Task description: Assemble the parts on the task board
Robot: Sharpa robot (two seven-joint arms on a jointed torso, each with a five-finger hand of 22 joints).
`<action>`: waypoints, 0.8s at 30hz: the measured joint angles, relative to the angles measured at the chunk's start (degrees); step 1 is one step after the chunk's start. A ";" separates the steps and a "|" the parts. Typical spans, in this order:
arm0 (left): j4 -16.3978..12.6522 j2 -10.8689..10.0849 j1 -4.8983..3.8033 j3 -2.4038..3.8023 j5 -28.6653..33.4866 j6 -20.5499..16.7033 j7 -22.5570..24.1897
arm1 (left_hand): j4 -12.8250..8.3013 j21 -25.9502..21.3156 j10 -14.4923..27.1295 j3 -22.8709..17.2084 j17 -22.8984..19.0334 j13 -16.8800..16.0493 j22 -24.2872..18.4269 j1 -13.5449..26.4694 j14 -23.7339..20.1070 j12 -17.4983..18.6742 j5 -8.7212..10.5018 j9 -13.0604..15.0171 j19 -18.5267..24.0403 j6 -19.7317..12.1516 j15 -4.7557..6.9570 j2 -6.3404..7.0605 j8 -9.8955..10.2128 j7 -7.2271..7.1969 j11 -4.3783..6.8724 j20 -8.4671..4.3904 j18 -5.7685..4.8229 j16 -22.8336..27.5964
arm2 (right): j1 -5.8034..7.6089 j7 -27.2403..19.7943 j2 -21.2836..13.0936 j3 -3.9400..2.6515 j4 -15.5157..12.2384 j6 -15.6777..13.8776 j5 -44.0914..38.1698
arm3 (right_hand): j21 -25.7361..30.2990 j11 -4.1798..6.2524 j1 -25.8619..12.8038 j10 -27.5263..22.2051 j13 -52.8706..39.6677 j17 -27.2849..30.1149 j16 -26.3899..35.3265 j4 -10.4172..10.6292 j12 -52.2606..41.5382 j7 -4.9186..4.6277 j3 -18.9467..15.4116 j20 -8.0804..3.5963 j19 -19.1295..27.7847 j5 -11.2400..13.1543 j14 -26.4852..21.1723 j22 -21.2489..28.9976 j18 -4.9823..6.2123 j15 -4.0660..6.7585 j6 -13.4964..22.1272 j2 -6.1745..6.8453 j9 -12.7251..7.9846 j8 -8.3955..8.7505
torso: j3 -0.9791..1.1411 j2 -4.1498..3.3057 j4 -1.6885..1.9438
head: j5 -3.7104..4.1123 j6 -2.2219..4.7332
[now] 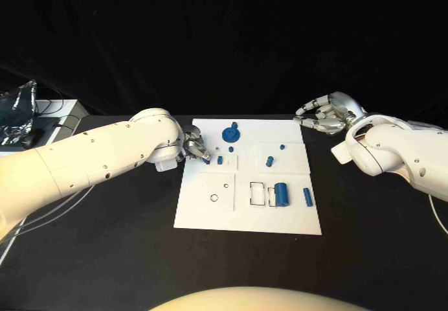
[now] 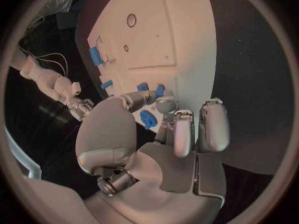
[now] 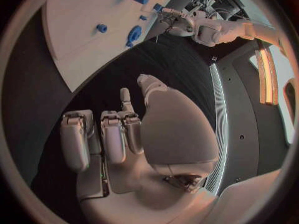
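Note:
The white task board (image 1: 247,217) lies mid-table. On it are a blue gear-like disc (image 1: 230,135), a thick blue cylinder (image 1: 280,192), a slim peg (image 1: 307,196) and several small pegs. My left hand (image 1: 194,148) hovers over the board's left edge. In the left wrist view its thumb and one finger reach out beside two small pegs (image 2: 143,87), with the disc (image 2: 147,118) showing between them. One small peg seems to be pinched. My right hand (image 1: 322,113) hangs over the black table off the board's far right corner, fingers loosely bent, holding nothing.
A crinkled silvery bag (image 1: 19,107), a pale box (image 1: 58,120) and cables (image 1: 37,214) lie along the table's left side. Bare black table surrounds the board on the near and right sides.

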State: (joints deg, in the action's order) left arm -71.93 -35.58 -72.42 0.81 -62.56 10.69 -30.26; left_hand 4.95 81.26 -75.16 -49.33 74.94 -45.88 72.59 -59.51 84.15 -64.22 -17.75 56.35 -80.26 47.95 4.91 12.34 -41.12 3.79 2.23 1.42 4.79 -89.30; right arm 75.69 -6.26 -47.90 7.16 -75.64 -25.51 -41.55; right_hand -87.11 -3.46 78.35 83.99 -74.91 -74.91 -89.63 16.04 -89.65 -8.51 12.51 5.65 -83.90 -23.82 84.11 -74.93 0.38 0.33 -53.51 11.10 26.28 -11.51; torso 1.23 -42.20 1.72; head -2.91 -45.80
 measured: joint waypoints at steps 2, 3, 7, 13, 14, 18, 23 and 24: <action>-0.01 0.01 0.00 0.00 -0.19 0.04 0.03 | 0.00 0.00 0.00 0.00 0.00 0.00 0.06 0.00 0.00 0.00 0.00 0.00 0.00 0.00 0.00 0.00 0.00 0.00 0.00 0.00 0.00 0.00 | 0.00 0.00 0.00 0.00 0.00 0.00 0.00 | 0.00 0.00 0.00 0.00 0.00 0.00 0.00 0.00 0.00 0.00 0.00 0.00 0.00 0.00 0.00 0.00 0.00 0.00 0.00 0.00 0.00 0.00 | 0.00 0.00 0.00 | 0.00 -0.02; -0.02 0.01 0.00 0.00 -0.27 0.06 0.04 | 0.00 0.00 0.00 0.00 0.00 0.00 0.06 0.00 0.00 0.00 0.00 0.00 0.00 0.00 0.00 0.00 0.00 0.00 0.00 0.00 0.00 0.00 | 0.00 0.00 0.01 0.00 0.01 0.00 0.00 | 0.00 0.00 0.00 0.00 0.00 0.00 0.00 0.00 0.00 0.00 0.00 0.00 0.00 0.00 0.00 0.00 0.00 0.00 0.00 0.00 0.00 0.00 | 0.00 0.00 -0.01 | -0.01 -0.03; -0.04 0.01 0.00 0.01 -0.51 0.14 0.06 | 0.00 0.00 0.00 0.00 0.00 0.00 0.05 0.00 0.00 0.00 0.00 0.00 0.00 0.00 0.00 0.00 0.01 0.00 -0.01 0.00 0.00 0.00 | 0.00 0.00 0.01 0.00 0.01 0.00 0.00 | 0.00 0.00 0.00 0.00 0.00 0.00 0.00 0.00 0.00 0.00 0.00 0.00 0.00 0.00 0.00 0.00 0.00 0.00 0.00 0.00 0.00 0.00 | 0.00 -0.01 -0.02 | -0.01 -0.07; -0.07 0.04 -0.01 0.03 -0.67 0.25 0.08 | 0.00 0.00 0.01 0.00 -0.01 -0.16 0.14 0.00 0.00 -0.29 0.01 0.00 0.00 0.00 0.00 0.00 0.00 0.00 -0.01 0.00 -0.01 0.00 | 0.00 0.00 0.01 0.00 0.02 0.01 0.00 | 0.00 0.00 0.00 0.00 0.00 0.00 0.00 0.00 0.00 0.00 0.00 0.00 0.00 0.00 0.00 0.01 0.00 0.00 0.00 0.00 0.00 0.00 | 0.03 -0.01 -0.03 | 0.01 -0.14; -0.08 0.05 -0.01 0.03 -0.68 0.28 0.08 | 0.00 0.00 0.01 0.00 -0.01 -0.16 0.14 0.00 0.00 -0.29 0.01 0.00 0.00 0.00 0.00 0.00 -0.07 0.00 -0.01 0.00 0.00 0.00 | -0.01 0.00 0.01 0.00 0.02 0.01 0.00 | 0.00 0.00 0.00 0.00 0.00 0.00 0.00 0.00 0.00 0.00 0.00 0.00 0.00 0.00 0.00 0.01 0.00 0.00 0.00 0.00 0.00 0.00 | 0.04 -0.01 -0.03 | 0.02 -0.17; -0.13 0.06 -0.03 0.03 -0.68 0.45 0.06 | 0.00 0.00 0.01 0.00 -0.01 -0.27 0.13 0.00 0.00 -0.29 -0.22 0.00 0.00 0.00 0.00 -0.01 -0.28 0.00 -0.01 0.01 0.00 0.00 | -0.01 0.00 0.01 0.00 0.02 0.01 0.00 | 0.00 0.00 0.00 0.00 0.00 0.00 0.00 0.00 0.00 0.00 0.00 0.00 0.00 0.00 0.00 0.01 0.00 0.00 0.00 0.00 0.13 0.00 | 0.03 -0.03 -0.05 | 0.03 -0.25; -0.26 0.08 -0.04 0.03 -0.67 0.70 -0.01 | 0.00 0.00 0.01 0.00 -0.01 -0.27 0.13 0.03 0.00 -0.29 -0.22 0.00 0.00 0.00 0.00 -0.03 -0.32 0.00 -0.02 0.01 -0.01 0.00 | -0.01 0.00 0.01 0.00 0.01 0.01 0.00 | 0.00 0.00 0.00 0.00 0.01 0.00 0.00 0.00 0.00 0.00 0.00 0.00 0.00 0.00 0.00 0.02 0.00 0.00 0.00 0.00 0.13 0.00 | 0.07 -0.03 -0.06 | 0.03 -0.31; -0.27 0.08 -0.04 0.03 -0.67 0.73 -0.02 | 0.00 0.00 0.01 0.00 -0.01 -0.27 0.13 0.03 0.00 -0.29 -0.22 0.00 0.00 0.00 0.00 -0.03 -0.32 0.00 -0.02 0.01 0.00 0.00 | -0.01 0.00 0.01 0.00 0.01 0.01 0.00 | 0.00 0.00 0.00 0.00 0.00 0.00 0.00 0.00 0.00 0.00 0.00 0.00 0.00 0.00 0.00 0.02 0.00 0.00 0.00 0.00 0.13 0.00 | 0.07 -0.03 -0.06 | 0.03 -0.31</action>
State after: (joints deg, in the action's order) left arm -72.20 -35.50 -72.46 0.84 -63.23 11.42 -30.29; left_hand 4.95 81.26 -75.15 -49.33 74.93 -46.15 72.72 -59.48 84.15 -64.52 -17.97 56.36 -80.26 47.95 4.91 12.31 -41.44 3.79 2.21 1.43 4.79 -89.30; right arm 75.68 -6.26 -47.89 7.16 -75.64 -25.50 -41.56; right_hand -87.11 -3.46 78.36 83.99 -74.90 -74.91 -89.63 16.04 -89.65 -8.51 12.50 5.65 -83.90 -23.82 84.11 -74.91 0.38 0.33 -53.52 11.10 26.41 -11.51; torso 1.30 -42.23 1.66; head -2.88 -46.11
